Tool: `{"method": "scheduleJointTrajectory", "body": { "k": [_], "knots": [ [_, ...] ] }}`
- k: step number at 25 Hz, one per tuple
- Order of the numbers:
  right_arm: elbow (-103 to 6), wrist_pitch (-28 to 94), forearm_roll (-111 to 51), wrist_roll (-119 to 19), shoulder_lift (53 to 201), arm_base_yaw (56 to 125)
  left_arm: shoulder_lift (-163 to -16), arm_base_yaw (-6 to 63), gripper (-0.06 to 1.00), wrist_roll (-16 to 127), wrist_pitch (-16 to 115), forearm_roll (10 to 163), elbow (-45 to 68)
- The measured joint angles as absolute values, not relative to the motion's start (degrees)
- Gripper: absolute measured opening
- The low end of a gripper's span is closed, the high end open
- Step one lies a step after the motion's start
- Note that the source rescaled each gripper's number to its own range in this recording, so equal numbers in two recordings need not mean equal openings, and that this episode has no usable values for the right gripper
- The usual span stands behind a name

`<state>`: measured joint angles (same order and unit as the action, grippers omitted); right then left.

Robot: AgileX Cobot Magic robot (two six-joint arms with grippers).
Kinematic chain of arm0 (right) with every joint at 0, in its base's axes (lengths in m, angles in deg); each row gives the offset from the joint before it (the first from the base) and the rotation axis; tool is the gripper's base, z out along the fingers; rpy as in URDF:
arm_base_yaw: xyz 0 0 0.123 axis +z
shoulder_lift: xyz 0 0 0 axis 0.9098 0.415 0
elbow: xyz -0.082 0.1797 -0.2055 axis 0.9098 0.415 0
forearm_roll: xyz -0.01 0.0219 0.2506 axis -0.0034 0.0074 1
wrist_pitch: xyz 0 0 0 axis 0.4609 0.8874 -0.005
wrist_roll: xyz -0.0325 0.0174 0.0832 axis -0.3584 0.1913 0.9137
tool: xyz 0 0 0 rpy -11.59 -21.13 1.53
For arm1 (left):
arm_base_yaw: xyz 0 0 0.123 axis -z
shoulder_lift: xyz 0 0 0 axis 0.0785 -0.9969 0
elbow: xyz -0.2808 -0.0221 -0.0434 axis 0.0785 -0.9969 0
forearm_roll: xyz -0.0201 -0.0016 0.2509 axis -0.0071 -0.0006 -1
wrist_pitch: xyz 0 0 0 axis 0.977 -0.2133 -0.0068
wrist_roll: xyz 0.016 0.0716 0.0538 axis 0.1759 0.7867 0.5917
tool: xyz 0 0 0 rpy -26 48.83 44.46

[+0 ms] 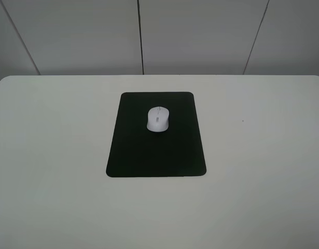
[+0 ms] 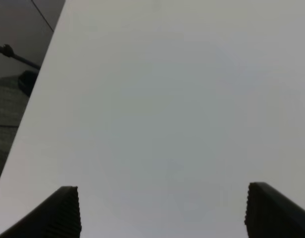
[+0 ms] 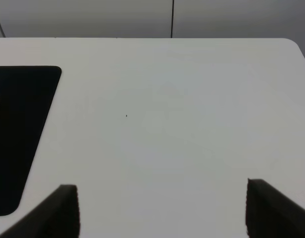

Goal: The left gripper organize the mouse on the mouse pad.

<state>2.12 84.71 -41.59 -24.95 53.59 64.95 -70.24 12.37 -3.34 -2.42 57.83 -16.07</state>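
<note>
Dark ridged fingertips (image 2: 63, 213) of left gripper (image 2: 162, 213) nearest lens in left wrist view: spread wide, nothing between, only bare white table (image 2: 167, 99) below.

Small white oval mouse (image 1: 157, 119) with grey scroll wheel sits on large flat matte black mouse pad (image 1: 149, 155), in pad's far half, roughly centred side to side, aligned with long edges. Judged: already placed, so arms stay clear.

Right gripper (image 3: 162, 213) likewise wide, empty, to pad's right.

Hidden: both arms absent from high view; mouse only sliver at right wrist view edge; pad unseen by left wrist.
</note>
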Motion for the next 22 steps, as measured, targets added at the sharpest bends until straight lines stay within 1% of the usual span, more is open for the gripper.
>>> {"method": "scheduleJointTrajectory", "body": {
  "k": [6, 13, 17, 22],
  "knots": [
    [2.12, 84.71, -41.59, -24.95, 53.59, 64.95, -55.55, 11.96, 0.45, 0.15, -2.53, 62.95, -22.04],
    [2.12, 84.71, -41.59, -24.95, 53.59, 64.95, -42.94, 11.96, 0.45, 4.67, -3.56, 67.57, -26.27],
    [2.12, 84.71, -41.59, -24.95, 53.59, 64.95, -38.02, 11.96, 0.45, 5.05, -4.12, 67.57, -26.4],
    [2.12, 84.71, -41.53, -24.95, 53.59, 64.95, -37.11, 11.96, 0.45, 6.03, -8.05, 67.72, -26.4]
  ]
}}
